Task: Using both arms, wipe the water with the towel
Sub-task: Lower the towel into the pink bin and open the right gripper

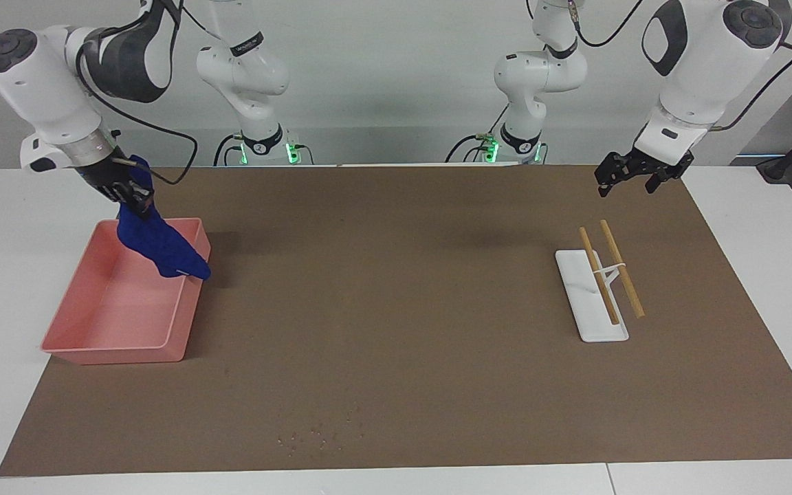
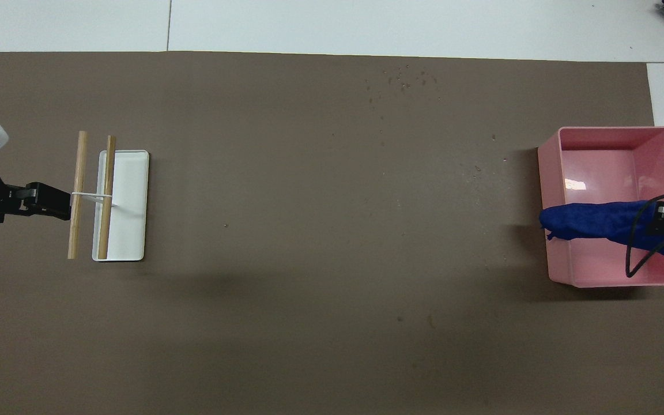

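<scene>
The towel [image 1: 159, 245] is held pinched in the right gripper [image 1: 133, 194] over the pink bin [image 1: 121, 342], while the left gripper [image 1: 633, 180] is kept spread, empty, above the mat near the white tray [image 1: 578, 295].

Royal-blue towel [image 1: 162, 245]; pink bin [image 1: 97, 344]; brown mat [image 1: 410, 309]; white tray [image 1: 585, 313]; tan sticks [image 1: 621, 269].

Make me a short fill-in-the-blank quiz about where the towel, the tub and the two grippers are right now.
1. The right gripper is shut on the blue ____.
2. The towel hangs over the ____ tub.
3. The left gripper waits open above the mat, about level, front to back, with the white tray with two wooden ____.

Missing words: towel; pink; sticks
</scene>
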Controlling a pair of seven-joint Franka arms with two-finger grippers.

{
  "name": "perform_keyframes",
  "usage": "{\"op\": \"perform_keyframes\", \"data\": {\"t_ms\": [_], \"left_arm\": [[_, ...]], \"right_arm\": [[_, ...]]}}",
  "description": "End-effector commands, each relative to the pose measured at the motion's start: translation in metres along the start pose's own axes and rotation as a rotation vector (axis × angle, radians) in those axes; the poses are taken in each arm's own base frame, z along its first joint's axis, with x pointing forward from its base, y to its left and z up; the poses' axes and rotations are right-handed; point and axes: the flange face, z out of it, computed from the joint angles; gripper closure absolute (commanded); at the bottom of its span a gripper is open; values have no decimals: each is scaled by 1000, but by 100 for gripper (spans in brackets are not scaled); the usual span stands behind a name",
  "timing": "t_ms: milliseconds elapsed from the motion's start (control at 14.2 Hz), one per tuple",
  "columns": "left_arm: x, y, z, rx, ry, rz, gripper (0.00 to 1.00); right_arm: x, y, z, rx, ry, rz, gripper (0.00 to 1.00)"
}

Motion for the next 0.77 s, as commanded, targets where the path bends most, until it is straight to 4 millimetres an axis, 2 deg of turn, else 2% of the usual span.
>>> {"op": "perform_keyframes", "data": {"t_ms": [0,140,281,492,632,702], "left_arm": [[-6,-6,-5,9,2,-9,0],[-5,-9,-5,8,4,-15,0],[-6,-4,-5,9,3,-6,0],[-6,-1,-6,10,4,2,0],[-6,0,-6,10,4,2,0],[-6,0,-6,10,6,2,0]], "right_arm": [[6,32,46,-17,-37,-48,100],[8,49,80,-9,-58,-65,100],[10,50,101,-20,-68,-77,100],[9,52,113,-31,-81,-84,100],[8,52,113,-30,-92,-83,100],[8,52,112,-30,-95,-78,82]]}}
